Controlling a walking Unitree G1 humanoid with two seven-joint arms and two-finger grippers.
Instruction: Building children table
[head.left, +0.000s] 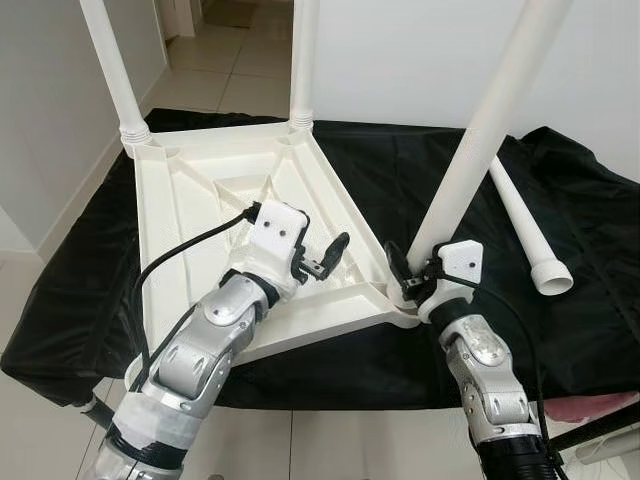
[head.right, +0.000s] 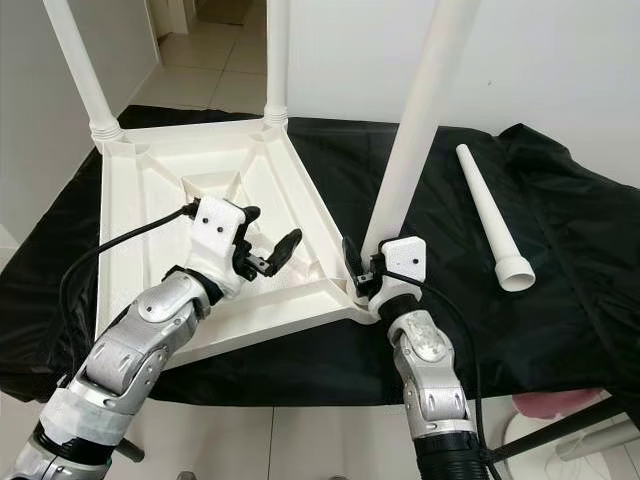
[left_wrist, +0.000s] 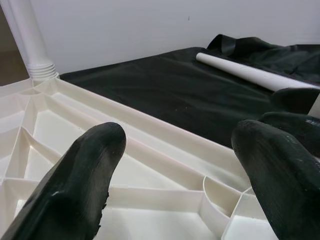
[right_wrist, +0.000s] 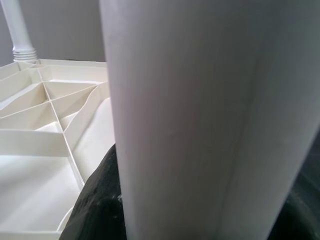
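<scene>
Tabletop (head.left: 200, 200) is flipped upside down on a black cloth (head.left: 400, 170), ribbed underside facing up, sitting centre-left of the frame. Two white legs are already standing in its far corners: one at the upper left (head.left: 108, 60) and one at top centre (head.left: 304, 55).

Right tool (head.left: 412, 275) is clamped around the base of a third leg (head.left: 480, 140), right at the near corner of the tabletop, lower centre-right of the frame. That leg leans up and to the right, out the top of the picture. In the right wrist view the leg (right_wrist: 200, 115) sits tight between the black fingers (right_wrist: 95, 200), so it's definitely gripped.

Left tool (head.left: 328, 255) hovers over the middle of the tabletop with its fingers spread wide and nothing in them. In the left wrist view you can see the ribs through the gap between its fingers (left_wrist: 80, 175).

Fourth leg (head.left: 525, 225) lies loose on the cloth at the right of the frame, wide end toward the camera, well apart from the tabletop.
</scene>
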